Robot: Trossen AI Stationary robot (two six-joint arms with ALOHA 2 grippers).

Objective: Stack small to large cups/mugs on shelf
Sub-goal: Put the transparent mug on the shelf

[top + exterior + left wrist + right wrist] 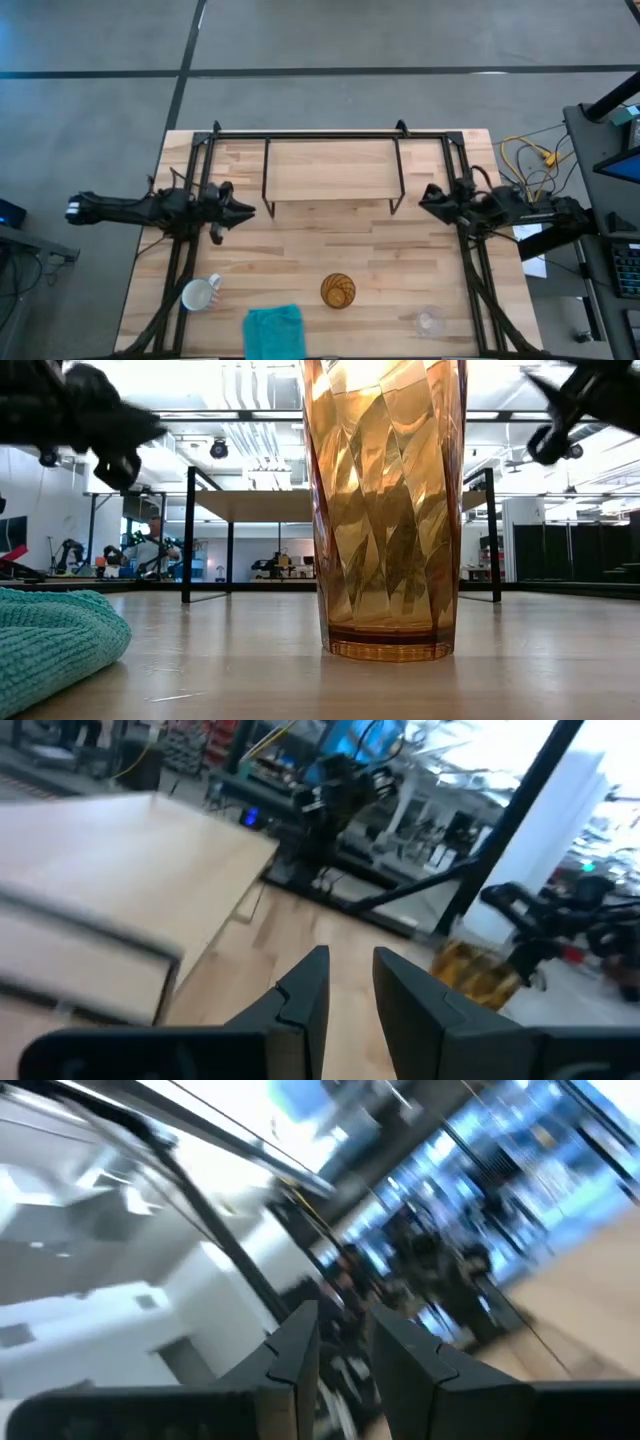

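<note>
The amber ribbed tumbler [338, 290] stands upright on its base near the table's front middle and fills the low view [385, 510]. The white mug [200, 293] stands at the front left. The small clear glass [430, 322] stands at the front right. The shelf [330, 170], a light-wood board on a black wire frame, stands on its legs at the far middle and bears nothing. My left gripper [245, 210] hovers part open and empty by the shelf's left end. My right gripper [425, 200] hovers part open and empty by its right end.
A teal cloth [275, 330] lies at the front edge between the mug and the tumbler. Black frame rails [185, 250] run along the table's left and right sides. Bare tabletop [330, 235] lies between the shelf and the cups.
</note>
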